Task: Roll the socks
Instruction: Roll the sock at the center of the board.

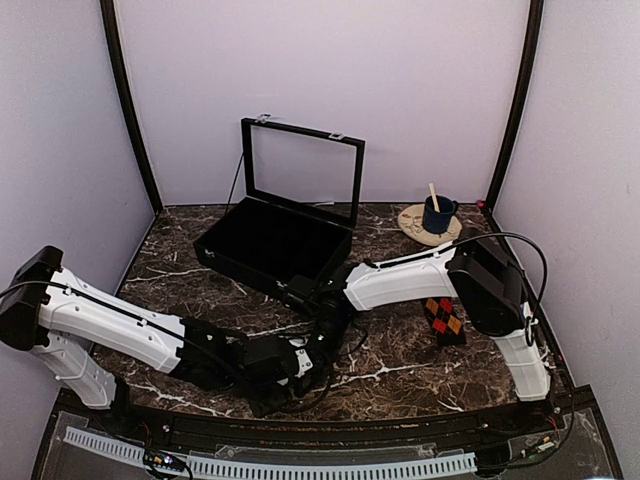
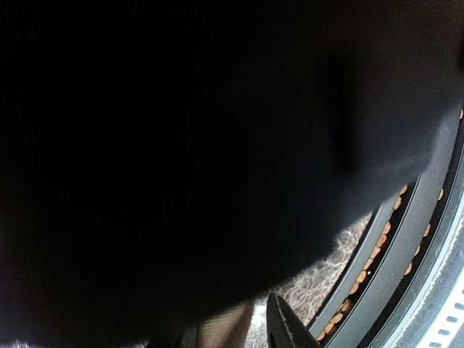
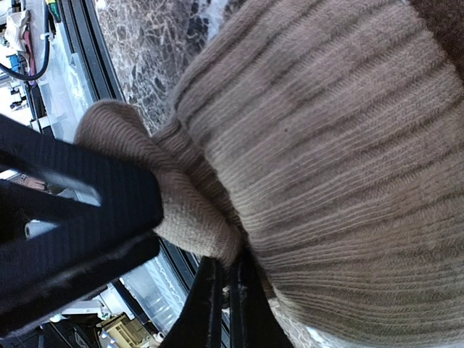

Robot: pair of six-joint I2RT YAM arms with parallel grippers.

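1. Left gripper (image 1: 298, 358): low over the near middle of the marble table (image 1: 190, 275). Its own camera is nearly blacked out by something dark pressed close. I make out one fingertip (image 2: 283, 322) with a sliver of tan fabric beside it. I cannot tell how its jaws stand.
2. Right gripper (image 3: 220, 267): reaches in from the right and meets the left gripper. Its jaws are together, nipping a fold of the tan sock (image 3: 326, 159).
3. Tan sock: ribbed, brown side out, bunched at the right gripper's tips. It lies on the table between the two grippers, and a black ribbed part, likely the left gripper, presses against its cuff. From overhead I find it hidden under the arms.
4. Argyle sock (image 1: 445, 320): black with red-orange diamonds, on the table at the right, just beside the right arm and apart from both grippers.
5. Black box (image 1: 270, 245): farther back, left of centre, with its glass-paned lid (image 1: 300, 170) raised upright.
6. Blue mug (image 1: 437, 213): far right corner, on a round tan coaster (image 1: 412, 222), with a wooden stick (image 1: 434, 195) standing in it.
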